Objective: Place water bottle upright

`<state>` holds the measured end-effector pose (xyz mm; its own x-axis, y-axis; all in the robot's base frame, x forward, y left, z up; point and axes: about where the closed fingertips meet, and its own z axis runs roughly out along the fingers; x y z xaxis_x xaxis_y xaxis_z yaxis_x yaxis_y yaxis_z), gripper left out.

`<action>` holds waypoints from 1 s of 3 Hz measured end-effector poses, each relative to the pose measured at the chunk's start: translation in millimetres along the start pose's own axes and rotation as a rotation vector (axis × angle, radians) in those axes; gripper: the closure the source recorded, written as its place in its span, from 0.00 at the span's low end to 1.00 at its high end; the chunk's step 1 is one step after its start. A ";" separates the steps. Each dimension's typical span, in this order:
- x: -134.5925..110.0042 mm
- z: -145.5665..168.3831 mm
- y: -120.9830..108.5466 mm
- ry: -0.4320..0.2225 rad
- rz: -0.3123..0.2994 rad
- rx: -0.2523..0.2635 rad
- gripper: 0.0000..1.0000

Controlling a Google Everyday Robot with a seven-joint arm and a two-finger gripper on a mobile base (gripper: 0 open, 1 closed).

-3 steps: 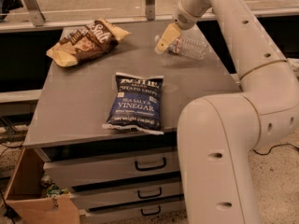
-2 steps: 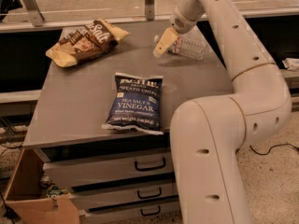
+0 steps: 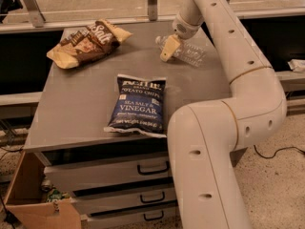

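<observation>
Two bags on the grey cabinet top (image 3: 71, 113): brown chip bag (image 3: 88, 42) back left, blue sea salt and vinegar chip bag (image 3: 138, 104) centre. We see the water bottle (image 3: 191, 55) lying on its side, back right. The gripper (image 3: 169, 49) sits over its end nearer the brown bag; whether it grips, we cannot tell.

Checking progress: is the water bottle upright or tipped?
Tipped: the water bottle lies on its side on the table, with the claw beside it.
</observation>
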<state>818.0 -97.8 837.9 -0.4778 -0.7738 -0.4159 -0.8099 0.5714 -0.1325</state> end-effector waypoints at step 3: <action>-10.8 -60.6 0.0 -0.083 -0.107 0.030 1.00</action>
<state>802.5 -106.0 897.0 -0.3584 -0.8064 -0.4703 -0.8437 0.4955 -0.2067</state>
